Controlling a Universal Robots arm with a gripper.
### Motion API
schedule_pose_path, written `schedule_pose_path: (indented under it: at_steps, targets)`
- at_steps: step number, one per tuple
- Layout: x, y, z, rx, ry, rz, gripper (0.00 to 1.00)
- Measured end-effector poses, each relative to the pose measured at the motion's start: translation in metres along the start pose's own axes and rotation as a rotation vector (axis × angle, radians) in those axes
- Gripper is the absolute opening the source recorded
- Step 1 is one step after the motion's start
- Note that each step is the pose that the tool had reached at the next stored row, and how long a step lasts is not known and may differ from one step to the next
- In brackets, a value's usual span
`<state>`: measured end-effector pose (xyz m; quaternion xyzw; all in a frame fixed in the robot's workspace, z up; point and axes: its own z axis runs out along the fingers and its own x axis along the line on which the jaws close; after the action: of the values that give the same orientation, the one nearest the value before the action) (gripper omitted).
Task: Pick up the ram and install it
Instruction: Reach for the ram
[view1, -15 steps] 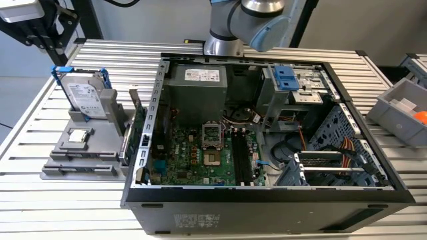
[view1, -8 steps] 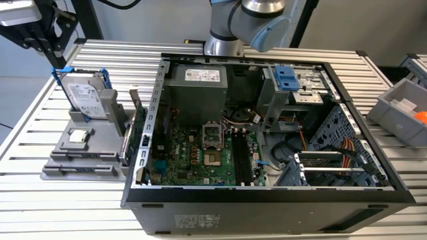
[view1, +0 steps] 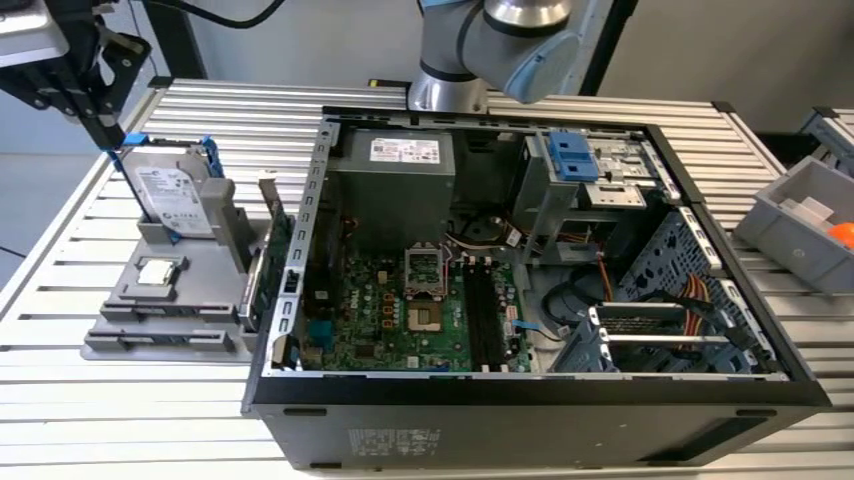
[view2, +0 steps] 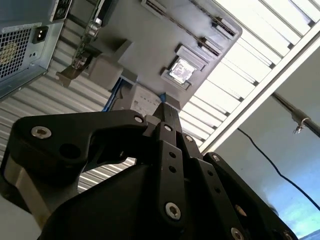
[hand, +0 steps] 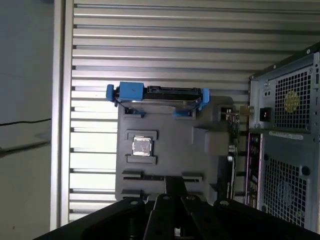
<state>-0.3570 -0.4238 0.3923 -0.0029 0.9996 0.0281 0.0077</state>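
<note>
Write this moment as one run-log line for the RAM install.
end effector: shut, nothing seen in it | position: above grey plastic parts holder carrying upright silver hard drive | open black computer case: beside holder

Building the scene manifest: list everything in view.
case: 1, black, open, mid-table
motherboard: 1, green, inside the case
power supply: 1, grey, far end of the case
holder: 1, grey, on the exterior view's left of the case
drive: 1, silver in a blue bracket, upright in the holder
CPU: 1, silver, flat on the holder
card: 1, green with a metal bracket, on edge between holder and case
ram: 2, dark strips, apparently on edge at the holder's near end
bin: 1, grey, exterior view's right, orange item inside
table: 1, slatted metal
arm: 1, grey and blue, behind the case
claw: 1, black, shut, empty, above the drive
</note>
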Motion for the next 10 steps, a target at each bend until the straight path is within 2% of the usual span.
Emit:
schedule_pose_path:
  at_steps: [10]
  targets:
    - [0.0001, -0.0212, -0.0009, 0.0001, 0.0005, 0.007, 0.00]
